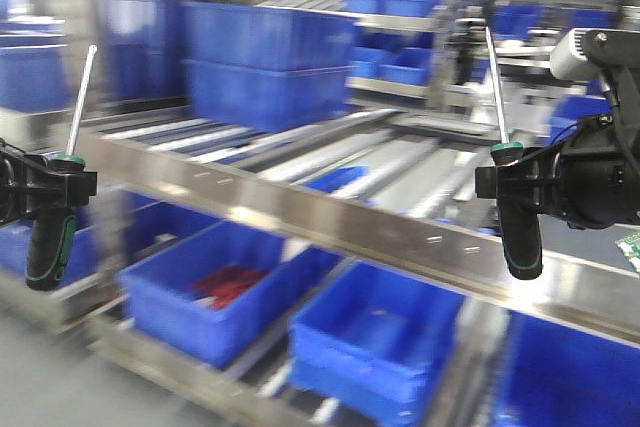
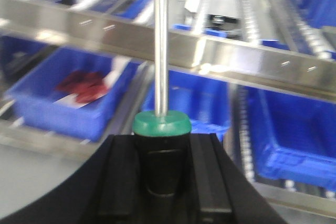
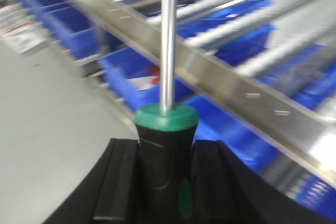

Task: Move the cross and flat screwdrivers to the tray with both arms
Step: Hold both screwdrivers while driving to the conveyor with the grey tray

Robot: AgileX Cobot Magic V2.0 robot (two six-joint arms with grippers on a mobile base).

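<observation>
Left end effector (image 1: 58, 187) is clamped on the left screwdriver (image 1: 47, 247) just under its green collar. The shaft points up, by the left end of the rack's steel rail (image 1: 300, 209). Under the rail's middle sits a blue bin (image 1: 190, 302) with red stuff inside. Right end effector (image 1: 512, 185) grips the right screwdriver (image 1: 522, 242) the same way, in front of the rail's right end.

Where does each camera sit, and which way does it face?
Front view: on the robot's body, facing racks of blue bins; left gripper and right gripper at the edges.
Left wrist view: behind the left fingers, looking along the left screwdriver toward the bins.
Right wrist view: likewise behind the right fingers and right screwdriver.
Shared: front and left wrist both show the bin of red parts.
</observation>
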